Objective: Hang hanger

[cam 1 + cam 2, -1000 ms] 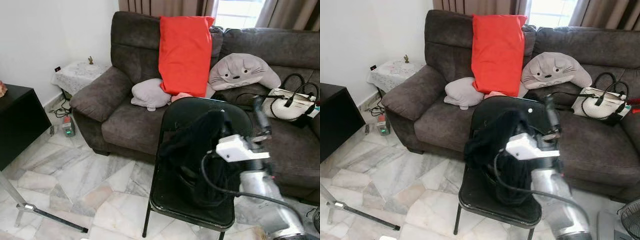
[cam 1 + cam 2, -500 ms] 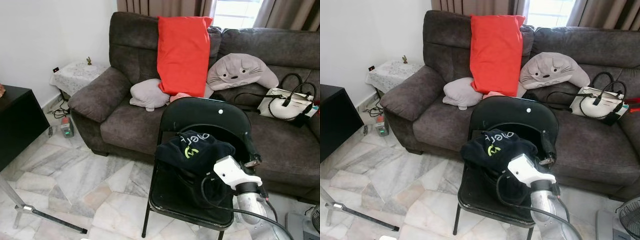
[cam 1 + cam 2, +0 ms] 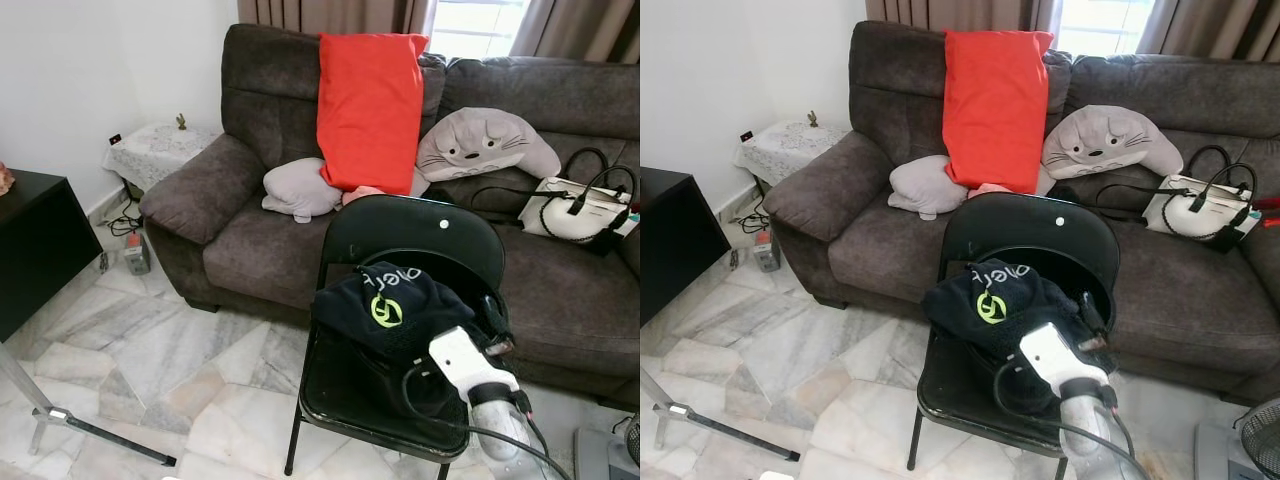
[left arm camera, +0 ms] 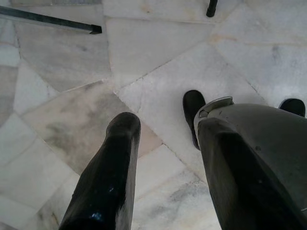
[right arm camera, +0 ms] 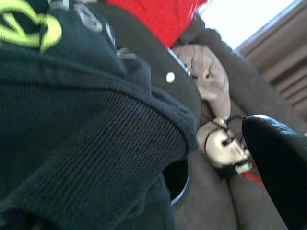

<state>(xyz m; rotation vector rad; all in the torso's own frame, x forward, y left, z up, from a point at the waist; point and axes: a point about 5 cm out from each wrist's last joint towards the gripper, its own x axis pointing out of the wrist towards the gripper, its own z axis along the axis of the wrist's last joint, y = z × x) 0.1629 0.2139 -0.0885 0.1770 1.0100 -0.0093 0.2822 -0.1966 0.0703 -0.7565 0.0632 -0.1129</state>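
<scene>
Black cloth, the hoodie [image 3: 392, 305], has dropped from up against the chair [image 3: 405, 232] back to a heap on its seat, lower centre. Our right gripper [image 3: 492, 322] sank beside it; whether it grips we cannot tell. No hanger is distinguishable, so hanging is not done; the left gripper [image 4: 163, 167] hangs open over floor [image 4: 158, 62].

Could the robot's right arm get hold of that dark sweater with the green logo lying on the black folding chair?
Probably yes. The right gripper is already at the dark sweater on the black folding chair, with nothing between them.
</scene>
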